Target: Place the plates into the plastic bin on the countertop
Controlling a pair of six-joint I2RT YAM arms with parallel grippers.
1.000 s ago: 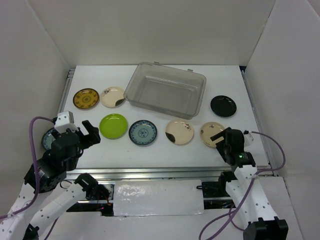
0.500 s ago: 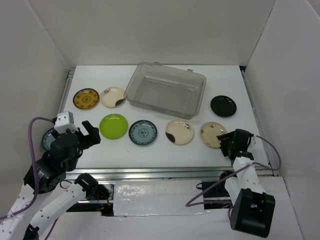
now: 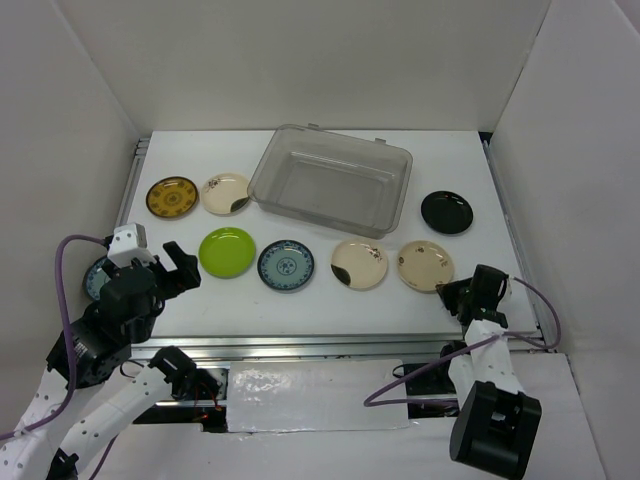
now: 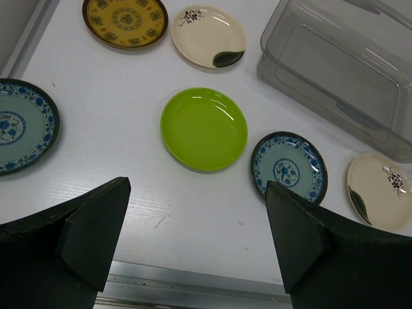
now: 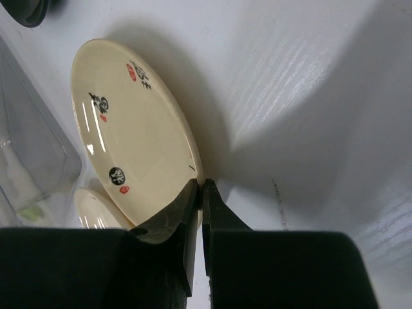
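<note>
Right wrist view: right tool (image 5: 201,185) has just closed, clenched on the cream plate (image 5: 129,129) rim; lift toward plastic bin (image 3: 330,185) is not due yet. Left tool (image 4: 196,187) released.

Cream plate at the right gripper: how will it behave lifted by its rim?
The cream plate looks rigid, so likely lifts whole. Glossy glaze may slip in the right gripper, pinching only the thin rim. Held at one edge, it may swing.
</note>
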